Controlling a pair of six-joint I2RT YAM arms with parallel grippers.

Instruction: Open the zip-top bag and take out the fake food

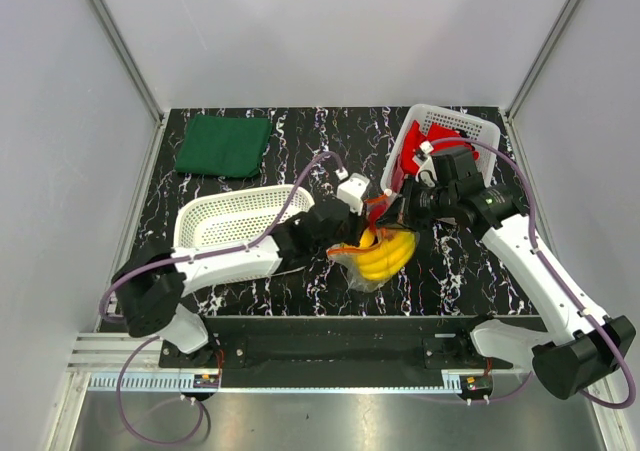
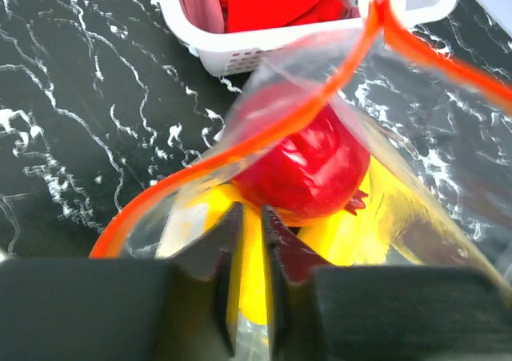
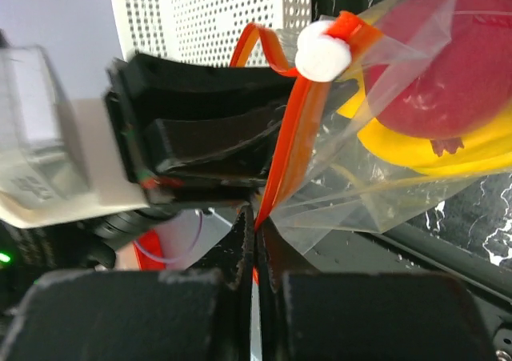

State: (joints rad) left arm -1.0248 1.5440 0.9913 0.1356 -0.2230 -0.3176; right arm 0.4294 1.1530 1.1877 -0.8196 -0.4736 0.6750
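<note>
Mid-counter [image 1: 300, 161]: zip-top bag [image 2: 276, 81] between both grippers, mouth partly gaping.
Left gripper [image 2: 250, 217]: jaws nearly together at near wall; film pinched or not, cannot tell.
Right gripper [image 3: 256, 217]: clenched on orange zip strip [image 3: 292, 145].
Likely step: spread mouth. Confirm left pinch first, then pull walls apart slowly, bag kept low against spill.
Fake food [image 1: 383, 251] inside bag: red fruit [image 2: 308, 161] over yellow banana [image 2: 352, 233].
Beyond: left basket [image 1: 240, 211], nothing visible inside.
Far right basket [image 1: 455, 116]: red cloth [image 1: 445, 136].
</note>
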